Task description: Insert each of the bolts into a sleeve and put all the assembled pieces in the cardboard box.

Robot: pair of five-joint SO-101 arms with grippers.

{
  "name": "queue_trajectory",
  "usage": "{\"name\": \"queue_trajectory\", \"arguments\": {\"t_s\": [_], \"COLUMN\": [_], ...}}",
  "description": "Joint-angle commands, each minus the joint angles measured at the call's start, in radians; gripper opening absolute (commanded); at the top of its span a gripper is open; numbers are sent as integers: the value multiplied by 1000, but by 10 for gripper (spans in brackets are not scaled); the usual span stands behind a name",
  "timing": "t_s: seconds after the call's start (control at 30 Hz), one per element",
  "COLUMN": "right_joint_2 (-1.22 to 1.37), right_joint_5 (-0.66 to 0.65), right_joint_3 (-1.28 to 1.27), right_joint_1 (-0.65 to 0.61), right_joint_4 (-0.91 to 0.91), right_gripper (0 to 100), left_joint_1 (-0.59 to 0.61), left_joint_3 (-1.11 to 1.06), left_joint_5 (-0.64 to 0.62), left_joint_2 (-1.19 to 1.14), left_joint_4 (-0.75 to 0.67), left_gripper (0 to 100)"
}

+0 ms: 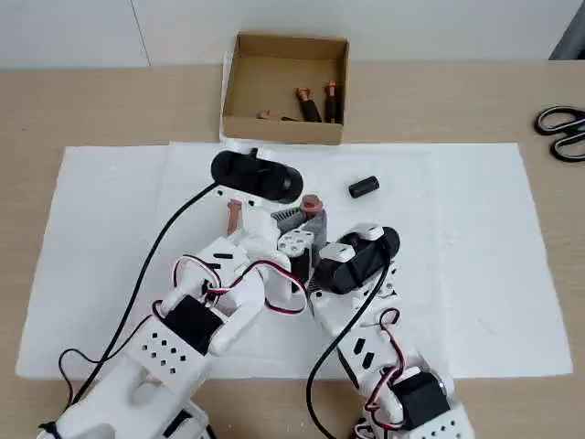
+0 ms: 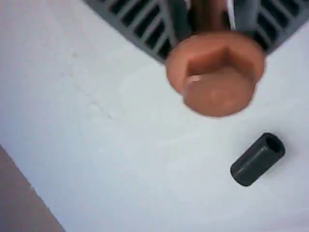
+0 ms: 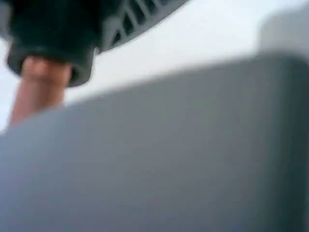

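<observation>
Gripping a copper bolt (image 2: 215, 72) by its shank, my left pincer (image 2: 207, 21) is closed on it above the middle of the bench (image 1: 110, 101). The hex head hangs clear of the white sheet (image 1: 475, 274) below. In my right wrist view a copper shank sticks out of a black sleeve (image 3: 48, 43).

My right pincer (image 1: 317, 227) sits right against the left one, on the near side of the bolt. Whether it clasps anything I cannot tell.

A loose sleeve (image 1: 364, 187) lies on its side on the sheet, near the bolt toward the bench's right edge and apart from both pincers. A second bolt (image 1: 234, 212) lies on the sheet toward the left edge, close by my left arm.

The cardboard box (image 1: 239, 82) stands open at the middle of the far edge. Two assembled pieces (image 1: 306, 105) lie side by side toward its right wall. A copper-tipped bit (image 1: 265, 115) against its near wall is too hidden to name. Scissors (image 1: 562, 128) lie at the right edge.
</observation>
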State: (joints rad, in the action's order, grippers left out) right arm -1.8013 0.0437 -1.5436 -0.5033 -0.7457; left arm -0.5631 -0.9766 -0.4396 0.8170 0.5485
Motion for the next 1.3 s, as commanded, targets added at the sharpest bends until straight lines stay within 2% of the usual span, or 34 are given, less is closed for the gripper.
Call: {"name": "queue_trajectory", "arguments": {"t_s": [0.0, 0.73, 0.97, 1.13, 1.27], "right_joint_2": [-13, -13, -13, -13, -13], "right_joint_5": [14, 14, 12, 12, 12], "right_joint_3": [49, 43, 41, 41, 41], "right_joint_1": [5, 5, 5, 5, 5], "right_joint_4": [19, 19, 19, 18, 18], "right_gripper": [5, 5, 5, 5, 5], "left_joint_1": [3, 3, 3, 3, 3], "left_joint_3": [4, -101, -94, -90, -33], "left_joint_5": [11, 11, 9, 9, 9], "left_joint_2": [15, 15, 15, 17, 68], "left_joint_4": [34, 48, 78, 114, 196], "left_gripper": [6, 13, 225, 244, 245]}}
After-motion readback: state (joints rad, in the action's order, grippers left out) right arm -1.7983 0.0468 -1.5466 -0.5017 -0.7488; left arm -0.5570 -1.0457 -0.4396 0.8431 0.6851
